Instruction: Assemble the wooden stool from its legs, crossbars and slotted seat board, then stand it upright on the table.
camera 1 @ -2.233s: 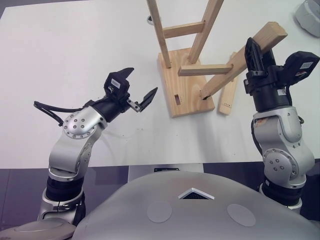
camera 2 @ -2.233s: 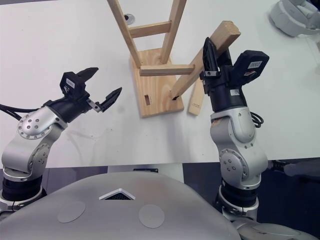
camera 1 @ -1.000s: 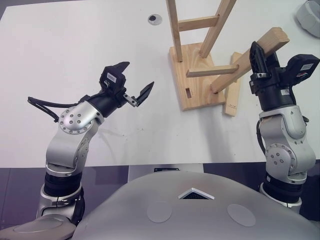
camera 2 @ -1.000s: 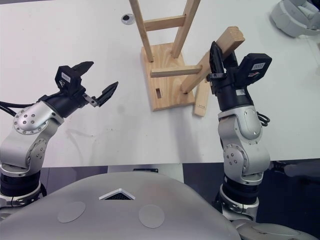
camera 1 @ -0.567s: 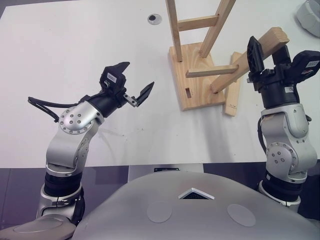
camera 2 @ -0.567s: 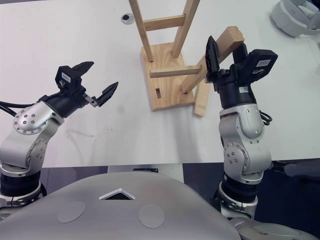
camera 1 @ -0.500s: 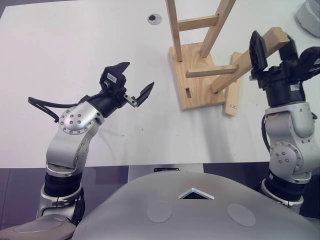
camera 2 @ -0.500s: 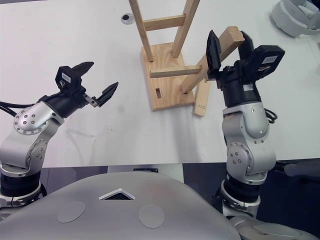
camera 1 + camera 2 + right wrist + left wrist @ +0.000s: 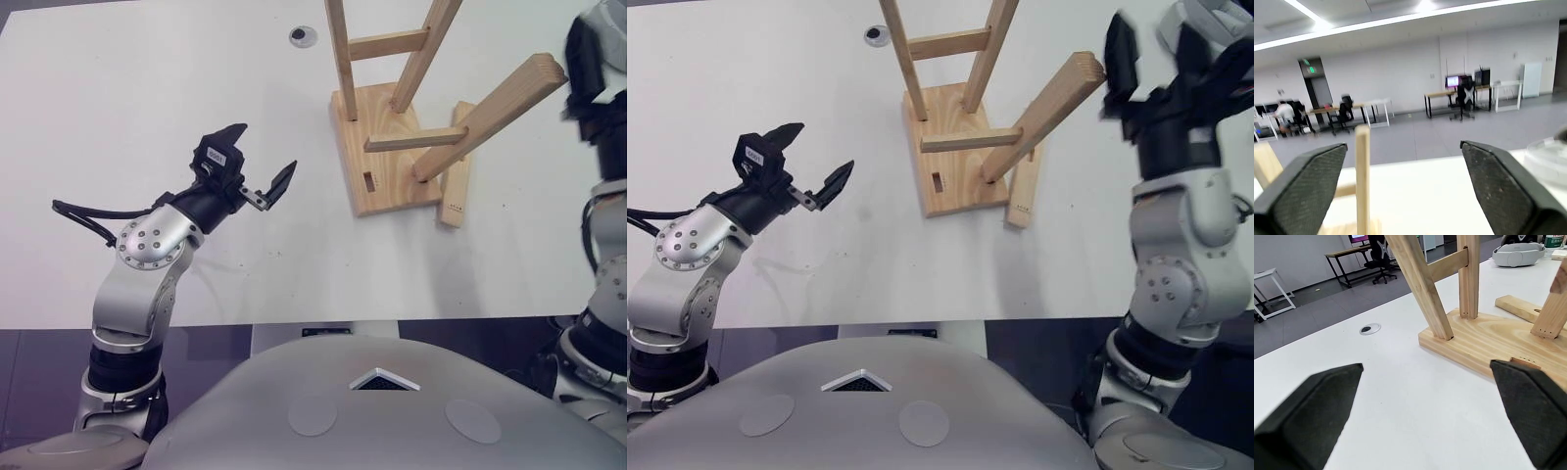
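Note:
The slotted seat board (image 9: pixel 382 157) lies flat on the white table. Two legs (image 9: pixel 338 54) rise from it, joined by a crossbar (image 9: pixel 388 45). A third leg (image 9: pixel 490 113) stands slanted in the board's right side, with a second crossbar (image 9: pixel 402 143) running from it. A loose wooden piece (image 9: pixel 454 181) lies flat beside the board. My left gripper (image 9: pixel 265 149) is open and empty, left of the board above the table; its wrist view faces the seat board (image 9: pixel 1488 342). My right gripper (image 9: pixel 1153 44) is open, raised to the right of the slanted leg's top end, apart from it.
A round cable grommet (image 9: pixel 303 37) sits in the table behind the stool. A grey-white headset (image 9: pixel 1520 254) rests at the back right corner. Bare table spreads left of and in front of the board.
My right gripper has opened, let go of the slanted leg and drawn away up and to the right. The leg stays leaning in the board. The left gripper has barely moved.

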